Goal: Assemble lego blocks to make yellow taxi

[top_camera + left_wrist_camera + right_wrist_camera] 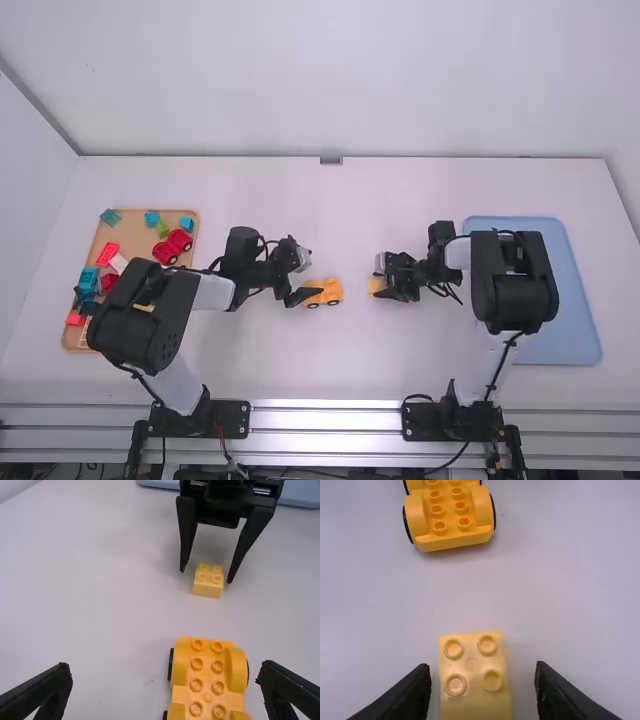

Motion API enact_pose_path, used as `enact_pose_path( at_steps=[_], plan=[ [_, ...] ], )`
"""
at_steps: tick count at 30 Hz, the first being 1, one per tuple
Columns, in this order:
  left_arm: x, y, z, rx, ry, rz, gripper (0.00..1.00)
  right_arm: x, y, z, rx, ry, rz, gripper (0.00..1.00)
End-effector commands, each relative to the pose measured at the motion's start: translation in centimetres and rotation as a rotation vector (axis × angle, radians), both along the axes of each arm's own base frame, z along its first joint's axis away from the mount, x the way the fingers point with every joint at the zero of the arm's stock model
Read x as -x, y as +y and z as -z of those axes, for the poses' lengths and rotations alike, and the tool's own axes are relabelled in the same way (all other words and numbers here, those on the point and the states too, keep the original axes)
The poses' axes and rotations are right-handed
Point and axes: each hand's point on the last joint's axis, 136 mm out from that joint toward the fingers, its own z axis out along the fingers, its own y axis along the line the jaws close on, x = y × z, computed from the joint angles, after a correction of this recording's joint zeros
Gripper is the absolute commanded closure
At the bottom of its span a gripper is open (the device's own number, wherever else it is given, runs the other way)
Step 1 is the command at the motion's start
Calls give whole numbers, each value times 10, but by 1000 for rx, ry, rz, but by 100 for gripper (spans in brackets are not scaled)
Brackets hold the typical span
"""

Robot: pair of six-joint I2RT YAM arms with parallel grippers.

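Note:
My left gripper [302, 297] is at the yellow car base [328, 291] near the table's middle. In the left wrist view, its open fingers [166, 677] stand apart on both sides of the wheeled yellow car base [207, 682], without touching it. Farther right, my right gripper [381, 284] is at a small yellow block [375, 285]. The right wrist view has the right gripper [483, 672] open, its fingers on either side of the studded yellow block [475, 680], a gap at each side. Block and car base are apart.
A wooden tray [187, 215] at the left holds several red, blue and green blocks and a red car [172, 246]. The blue tray [575, 330] lies at the right, partly under the right arm. Bare table separates the two grippers.

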Motion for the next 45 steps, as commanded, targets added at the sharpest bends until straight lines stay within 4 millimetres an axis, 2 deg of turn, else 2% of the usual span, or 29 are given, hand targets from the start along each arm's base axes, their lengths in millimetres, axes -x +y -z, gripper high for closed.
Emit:
enact_pose_path(
  at_steps=[1, 11, 14, 16, 21, 28, 33, 41, 45],
  plan=[
    [3, -2, -4, 9, -8, 12, 1, 5, 1, 5, 4, 22, -6, 49],
    [2, -2, -5, 11, -13, 12, 1, 6, -1, 10, 23, 20, 5, 64],
    [2, -2, -5, 11, -14, 12, 1, 6, 0, 8, 13, 18, 4, 72],
    [3, -2, -5, 12, -14, 13, 1, 6, 2, 6, -2, 20, 3, 85],
    [4, 0, -1, 2, 2, 9, 1, 5, 4, 3, -24, 16, 1, 86],
    [8, -2, 37, -23, 46, 31, 1, 7, 12, -39, -76, 48, -55, 87],
    [6, -2, 57, -16, 101, -6, 1, 9, 26, -54, -76, 56, -108, 87],
    [22, -21, 62, -33, 97, 68, 1, 8, 41, -59, -69, 59, -136, 87],
    [26, -29, 43, 46, 73, 117, 1, 9, 43, -60, -69, 58, -142, 87]
  ],
)
